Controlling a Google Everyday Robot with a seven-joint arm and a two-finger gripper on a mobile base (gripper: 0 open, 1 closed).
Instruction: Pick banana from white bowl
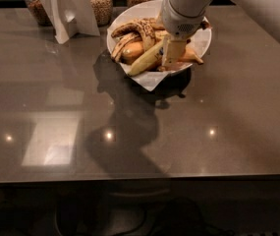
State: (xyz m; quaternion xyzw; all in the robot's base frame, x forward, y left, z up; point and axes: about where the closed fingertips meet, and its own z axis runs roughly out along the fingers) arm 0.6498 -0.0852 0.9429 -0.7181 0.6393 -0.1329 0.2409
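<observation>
The white bowl (201, 39) stands at the far middle of the dark table, lined with white paper that hangs over its near rim. The long pale yellow-green banana (146, 61) lies slanted across the near side of the bowl, its left end pointing toward the paper's edge. My gripper (171, 54) comes down from the upper right into the bowl and sits right at the banana's right part, hiding that end. Brown-spotted curved bananas (135, 29) and a smaller orange-yellow banana (131, 51) lie behind it.
Three grain-filled glass jars (100, 4) stand along the far edge. A white folded paper stand (71, 10) stands left of the bowl. The table's front edge (139, 177) runs across the lower part of the view.
</observation>
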